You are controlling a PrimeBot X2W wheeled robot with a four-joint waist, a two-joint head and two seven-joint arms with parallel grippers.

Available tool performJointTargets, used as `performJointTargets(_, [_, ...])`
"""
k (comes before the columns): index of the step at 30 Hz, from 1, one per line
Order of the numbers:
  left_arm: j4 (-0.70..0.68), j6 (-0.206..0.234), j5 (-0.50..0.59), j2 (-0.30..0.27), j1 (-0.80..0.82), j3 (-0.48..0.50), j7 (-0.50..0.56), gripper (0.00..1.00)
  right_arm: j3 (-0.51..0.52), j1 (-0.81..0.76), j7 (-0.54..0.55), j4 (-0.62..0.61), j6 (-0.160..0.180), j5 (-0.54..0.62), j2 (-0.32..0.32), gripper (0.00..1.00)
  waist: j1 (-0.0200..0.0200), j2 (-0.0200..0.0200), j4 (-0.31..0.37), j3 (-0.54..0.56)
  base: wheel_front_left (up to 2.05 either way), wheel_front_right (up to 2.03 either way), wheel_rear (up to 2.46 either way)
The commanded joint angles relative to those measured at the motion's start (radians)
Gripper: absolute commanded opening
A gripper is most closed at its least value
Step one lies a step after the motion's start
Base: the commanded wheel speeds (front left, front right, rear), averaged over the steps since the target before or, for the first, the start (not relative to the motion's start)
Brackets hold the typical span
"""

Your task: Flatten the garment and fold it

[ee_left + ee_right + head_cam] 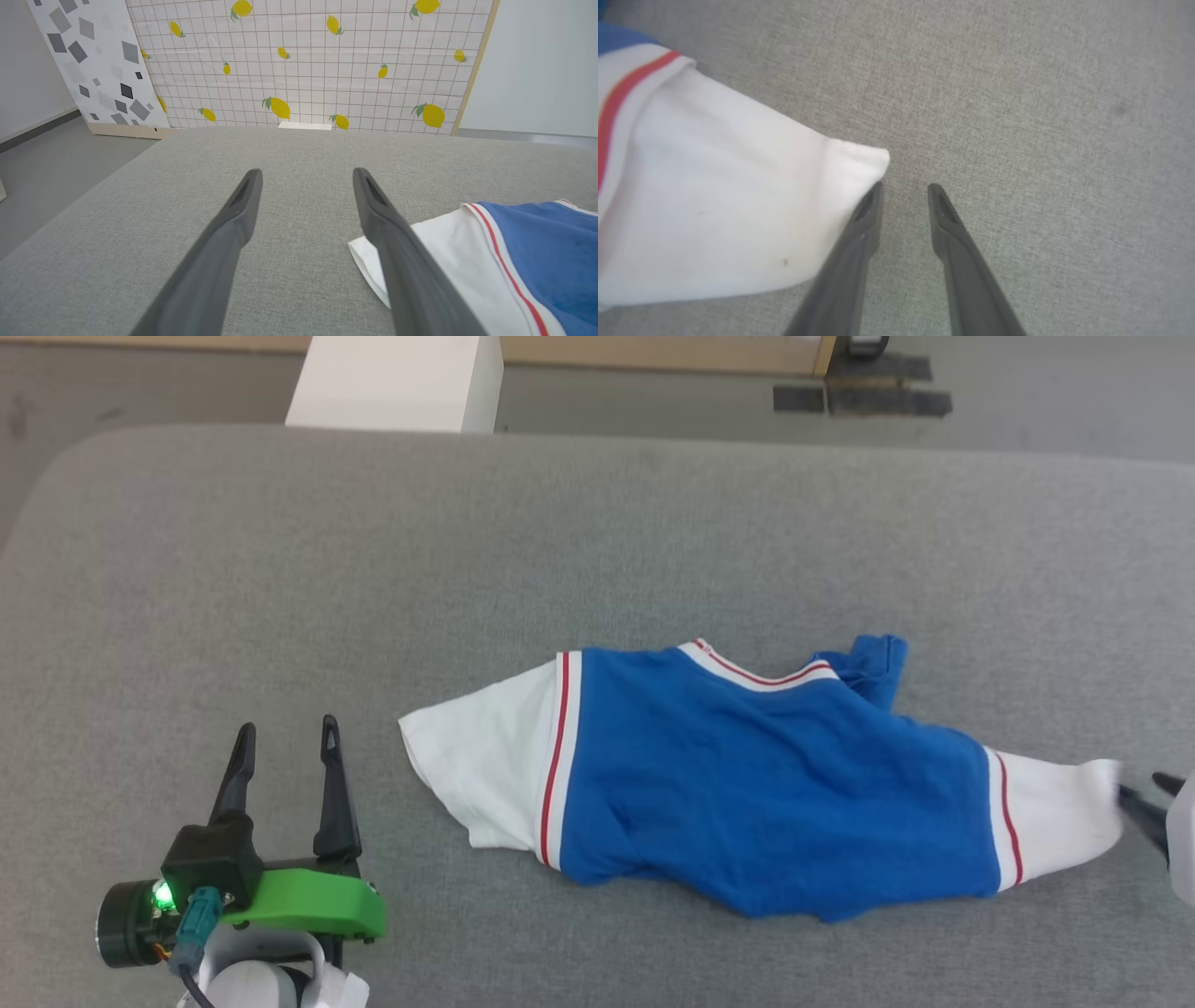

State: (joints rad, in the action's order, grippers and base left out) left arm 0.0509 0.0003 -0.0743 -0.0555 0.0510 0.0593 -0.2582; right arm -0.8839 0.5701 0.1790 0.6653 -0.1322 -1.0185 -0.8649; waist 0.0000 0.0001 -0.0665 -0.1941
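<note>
My left end effector (pixel 288 724) open near the garment (pixel 766 784), right end effector (pixel 906 185) parted, empty, beside white sleeve (pixel 738 210), grey desk (pixel 597 541)

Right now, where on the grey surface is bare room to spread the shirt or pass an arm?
Free: the broad band of grey surface between the collar of the garment and the far edge, and the left end around the open left gripper, up to the left sleeve. Crowded: the right end, where the right gripper sits beside the right sleeve.

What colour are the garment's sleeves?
White sleeves with thin red stripes; best seen in head view.
</note>
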Motion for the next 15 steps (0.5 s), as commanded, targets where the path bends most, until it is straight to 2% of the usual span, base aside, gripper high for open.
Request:
performJointTargets(1, [-0.001,-0.006,0.018,-0.001,0.011,0.008,-0.004,1.0,-0.001,-0.019,-0.03,-0.007,0.002,0.018,0.0,1.0,0.0,-0.0001,0.016,0.051,0.0,0.0,0.0])
performJointTargets(5, [0.0,-0.028,0.03,-0.029,0.022,0.02,-0.004,1.0,0.018,-0.035,-0.135,-0.043,0.002,0.066,-0.026,1.0,0.0,-0.0001,0.029,0.096,0.0,0.0,0.0])
performJointTargets(10, [0.036,-0.068,0.047,-0.092,0.086,0.014,-0.004,1.0,0.107,-0.05,-0.305,-0.057,0.002,0.147,-0.042,1.0,0.0,-0.0001,0.038,0.123,0.0,0.0,0.0])
performJointTargets(12, [0.083,-0.086,0.048,-0.125,0.128,0.003,0.003,1.0,0.169,-0.059,-0.385,-0.049,0.002,0.202,-0.026,1.0,0.0,-0.0001,0.041,0.127,0.0,0.0,0.0])
performJointTargets(15, [0.137,-0.11,0.032,-0.173,0.205,-0.021,0.062,1.0,0.286,-0.078,-0.43,-0.056,0.002,0.262,0.036,1.0,0.0,-0.0001,0.048,0.124,0.0,0.0,0.0])
